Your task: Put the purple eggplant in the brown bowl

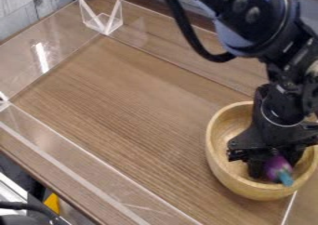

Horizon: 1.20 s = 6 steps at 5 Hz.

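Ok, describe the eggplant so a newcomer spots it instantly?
Find the big round light-wood bowl at the table's lower right. Low inside it, at the black pincer, sits the small purple eggplant. Its teal tip sets it apart.

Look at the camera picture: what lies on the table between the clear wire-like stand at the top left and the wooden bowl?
In the camera view, only bare brown tabletop lies between the stand and the bowl.
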Tool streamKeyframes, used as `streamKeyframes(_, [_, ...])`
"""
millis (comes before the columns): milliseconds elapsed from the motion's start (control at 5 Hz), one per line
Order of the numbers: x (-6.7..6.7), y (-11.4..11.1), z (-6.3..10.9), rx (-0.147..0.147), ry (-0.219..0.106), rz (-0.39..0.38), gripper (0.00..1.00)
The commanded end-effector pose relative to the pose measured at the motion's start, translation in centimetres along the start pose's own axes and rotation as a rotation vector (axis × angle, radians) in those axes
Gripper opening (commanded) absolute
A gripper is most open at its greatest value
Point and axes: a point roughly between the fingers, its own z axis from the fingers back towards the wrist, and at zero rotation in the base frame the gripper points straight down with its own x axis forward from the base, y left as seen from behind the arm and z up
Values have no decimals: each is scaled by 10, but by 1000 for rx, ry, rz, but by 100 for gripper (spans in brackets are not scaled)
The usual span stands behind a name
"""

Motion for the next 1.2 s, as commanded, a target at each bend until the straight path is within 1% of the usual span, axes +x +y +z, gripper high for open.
streamKeyframes(0, [-10,-2,-3,1,4,-41,0])
streamKeyframes(400, [4,-4,3,25,-1,-35,0])
streamKeyframes(600, [5,-5,4,35,-7,-42,100])
streamKeyframes(1000, [0,-12,4,55,-19,-62,100])
